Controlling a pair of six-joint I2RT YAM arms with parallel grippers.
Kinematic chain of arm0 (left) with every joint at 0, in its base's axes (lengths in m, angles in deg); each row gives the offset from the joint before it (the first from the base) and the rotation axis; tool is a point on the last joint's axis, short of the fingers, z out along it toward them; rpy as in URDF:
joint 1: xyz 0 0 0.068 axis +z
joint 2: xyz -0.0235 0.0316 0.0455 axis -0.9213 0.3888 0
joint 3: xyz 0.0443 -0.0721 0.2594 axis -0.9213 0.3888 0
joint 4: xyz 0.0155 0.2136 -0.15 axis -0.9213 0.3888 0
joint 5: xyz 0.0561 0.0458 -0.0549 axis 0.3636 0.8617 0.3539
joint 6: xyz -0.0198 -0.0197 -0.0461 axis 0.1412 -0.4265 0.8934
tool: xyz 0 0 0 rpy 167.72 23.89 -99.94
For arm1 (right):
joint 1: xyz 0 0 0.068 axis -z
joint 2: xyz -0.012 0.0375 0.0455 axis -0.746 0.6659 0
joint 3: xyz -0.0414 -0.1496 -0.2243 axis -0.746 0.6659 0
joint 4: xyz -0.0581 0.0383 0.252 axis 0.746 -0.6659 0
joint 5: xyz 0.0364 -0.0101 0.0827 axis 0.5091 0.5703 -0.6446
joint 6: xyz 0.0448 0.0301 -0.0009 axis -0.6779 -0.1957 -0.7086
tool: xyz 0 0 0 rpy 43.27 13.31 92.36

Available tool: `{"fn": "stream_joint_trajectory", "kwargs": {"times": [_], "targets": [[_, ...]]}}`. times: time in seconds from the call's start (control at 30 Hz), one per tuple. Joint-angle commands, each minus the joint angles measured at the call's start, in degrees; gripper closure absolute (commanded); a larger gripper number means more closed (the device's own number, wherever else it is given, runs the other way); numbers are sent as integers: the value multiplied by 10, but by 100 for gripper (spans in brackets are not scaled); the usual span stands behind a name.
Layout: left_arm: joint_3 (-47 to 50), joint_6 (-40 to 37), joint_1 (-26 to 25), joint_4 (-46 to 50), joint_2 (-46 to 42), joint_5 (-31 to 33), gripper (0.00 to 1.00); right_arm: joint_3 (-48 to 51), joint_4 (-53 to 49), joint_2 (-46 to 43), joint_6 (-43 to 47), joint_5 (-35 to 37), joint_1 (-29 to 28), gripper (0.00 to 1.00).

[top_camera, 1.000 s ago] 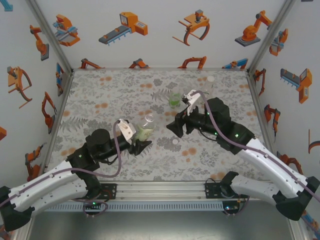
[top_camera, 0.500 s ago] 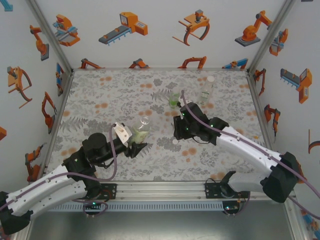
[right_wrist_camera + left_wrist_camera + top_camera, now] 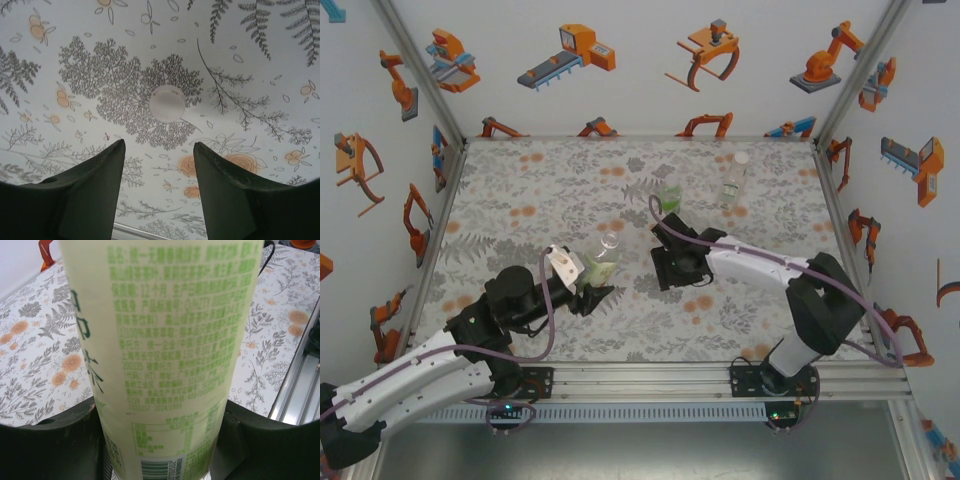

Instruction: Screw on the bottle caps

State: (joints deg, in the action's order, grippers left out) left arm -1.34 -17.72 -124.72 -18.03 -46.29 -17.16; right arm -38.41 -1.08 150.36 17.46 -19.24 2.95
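While the left gripper [image 3: 596, 282] clamps the yellowish clear plastic bottle [image 3: 602, 262] low on its body, the left wrist view shows both dark fingers [image 3: 50, 440] pressed against the pale label with its green print, one on each side. That bottle is our landmark: it stands over the grey floral mat [image 3: 520, 190], its mouth showing as an open ring at the top.

Look right of the yellow bottle and there is the right gripper [image 3: 670, 272], nose down toward the mat and apart from the bottle. From its own wrist camera the jaws stand parted at a middling width, with bare mat between them and nothing held. Just past those fingertips lies a small round white plastic cap [image 3: 167, 102], flat on a grey fern print, touching neither finger.

Farther from the yellow bottle, beyond it and to the right, stands the small green-tinted clear bottle [image 3: 669, 200], upright on the mat. Farther right again from the yellow bottle, near the back edge, stands the colourless clear bottle [image 3: 732, 185], with a white cap [image 3: 741, 158] sitting on its neck. Whether that cap is screwed tight, I cannot tell.
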Motion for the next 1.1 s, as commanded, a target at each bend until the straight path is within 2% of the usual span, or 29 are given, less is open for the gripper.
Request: {"fn": "stream_joint_trajectory", "kwargs": {"times": [0.0, 0.43, 0.7, 1.07], "targets": [[5, 5, 3, -2, -4, 8, 58, -38, -11, 27, 1, 30, 1, 44], [7, 5, 3, 1, -6, 16, 58, -66, -8, 97, 0, 48, 1, 50], [7, 3, 3, -5, -3, 19, 58, -60, 5, 110, -2, 34, 1, 57], [8, 1, 4, -6, -1, 22, 58, -58, 8, 116, 1, 44, 2, 59]]}}
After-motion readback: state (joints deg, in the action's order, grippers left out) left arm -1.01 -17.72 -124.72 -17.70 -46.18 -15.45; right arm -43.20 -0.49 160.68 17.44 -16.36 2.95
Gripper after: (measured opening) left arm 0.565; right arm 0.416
